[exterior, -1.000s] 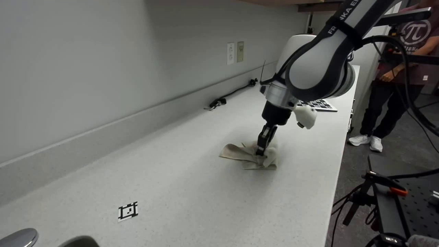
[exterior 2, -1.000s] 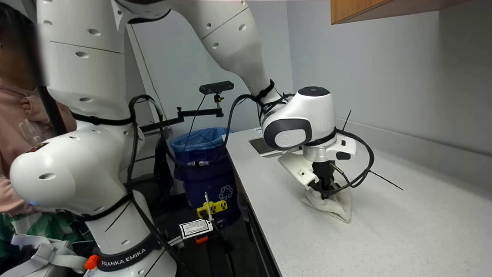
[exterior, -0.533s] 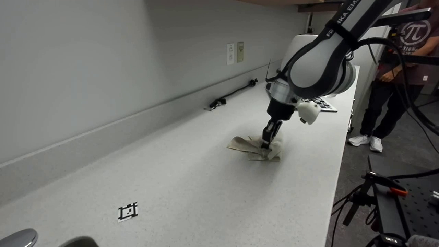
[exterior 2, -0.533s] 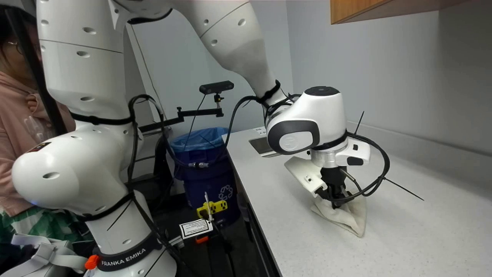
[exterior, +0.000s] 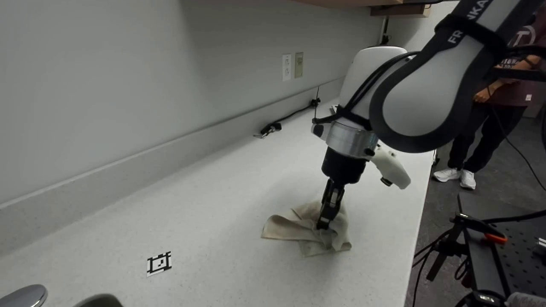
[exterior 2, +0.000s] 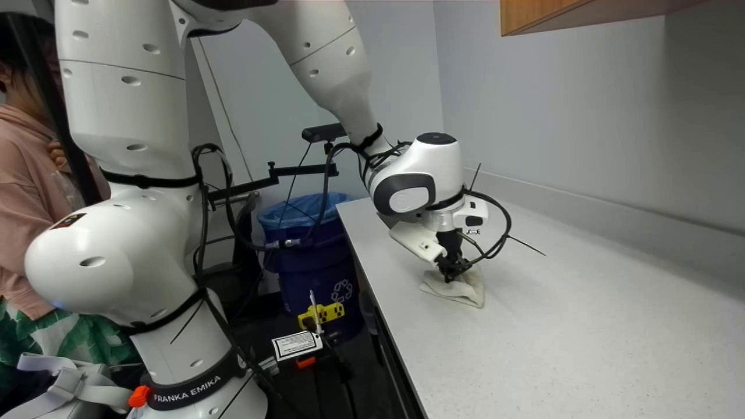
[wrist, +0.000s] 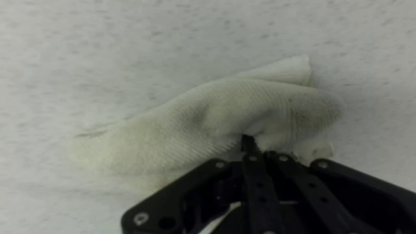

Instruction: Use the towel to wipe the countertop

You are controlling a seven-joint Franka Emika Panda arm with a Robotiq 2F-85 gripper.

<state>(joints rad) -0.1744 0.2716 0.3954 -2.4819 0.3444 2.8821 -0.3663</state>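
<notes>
A beige, crumpled towel [exterior: 286, 228] lies on the white speckled countertop [exterior: 204, 213]; both also show in an exterior view, the towel [exterior 2: 468, 290] near the middle of the countertop [exterior 2: 535, 355]. My gripper [exterior: 323, 225] points down with its fingertips pressed into the towel's bunched middle. It also shows in an exterior view [exterior 2: 449, 277]. In the wrist view the black fingers [wrist: 256, 146] are close together on a fold of the towel [wrist: 208, 113], with the fingertips partly sunk in the cloth. The towel's loose edges spread flat on the surface around the gripper.
A printed marker [exterior: 159, 263] lies on the countertop. A black cable with a clamp [exterior: 271, 128] lies along the backsplash. A metal faucet part [exterior: 25, 296] is at the near corner. A wood cabinet [exterior 2: 541, 16] hangs above. A blue bin [exterior 2: 308, 256] stands beside the counter.
The gripper and towel first slid a little toward the checkerboard end, then back past their start toward the printed marker. The towel stays in the gripper and on the countertop.
</notes>
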